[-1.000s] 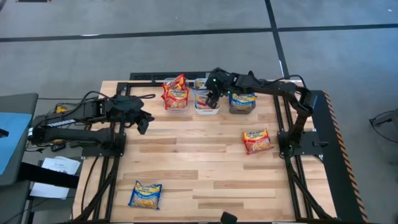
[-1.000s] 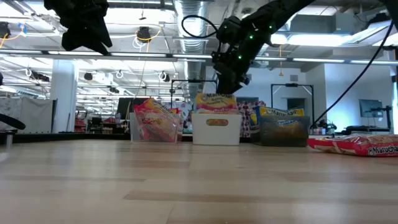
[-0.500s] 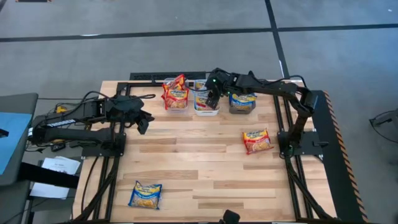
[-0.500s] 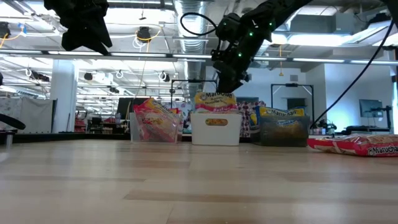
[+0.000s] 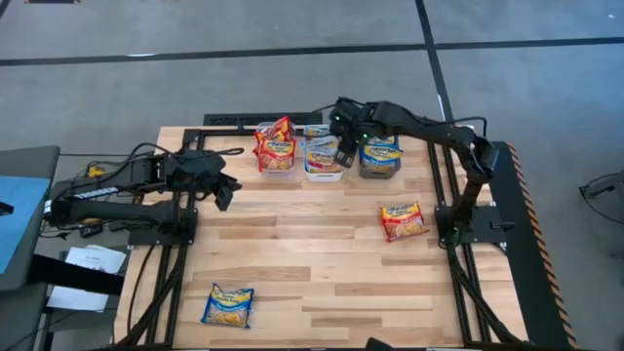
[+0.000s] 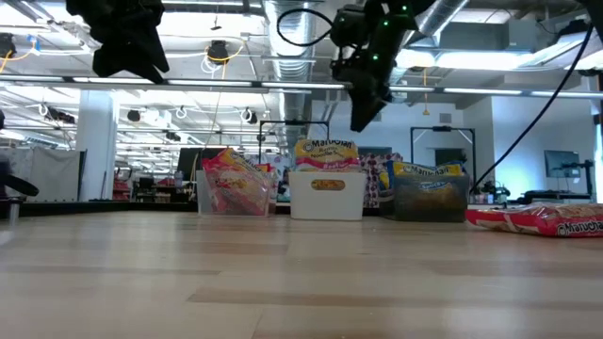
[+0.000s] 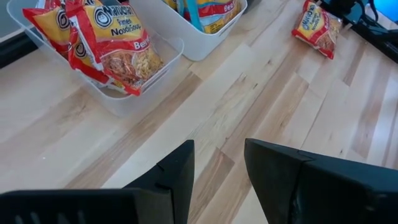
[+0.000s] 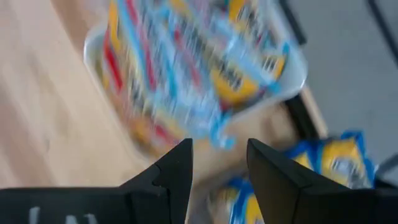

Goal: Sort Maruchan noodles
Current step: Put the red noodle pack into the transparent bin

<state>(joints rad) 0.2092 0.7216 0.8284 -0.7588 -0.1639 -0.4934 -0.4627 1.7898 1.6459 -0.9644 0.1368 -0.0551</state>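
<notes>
right end effector (image 5: 343,157) spread, empty above white bin (image 5: 323,172) | red packet (image 5: 402,220), blue packet (image 5: 227,306) unsorted on desk (image 5: 312,263) | left end effector (image 5: 223,193) spread, waiting

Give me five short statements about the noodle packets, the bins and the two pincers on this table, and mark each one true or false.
1. Three rectangular bins stand in a row at the far edge of the wooden table. True: the clear bin, the white bin and the dark bin.
2. The right pincer grips a packet. False: it hangs open and empty above the white bin.
3. A red square noodle packet lies loose on the table's right side. True.
4. The blue and yellow noodle packet lies inside the dark bin. False: it lies on the table near the front left corner.
5. The left pincer touches the clear bin. False: it hangs apart from it, open, on the left.
</notes>
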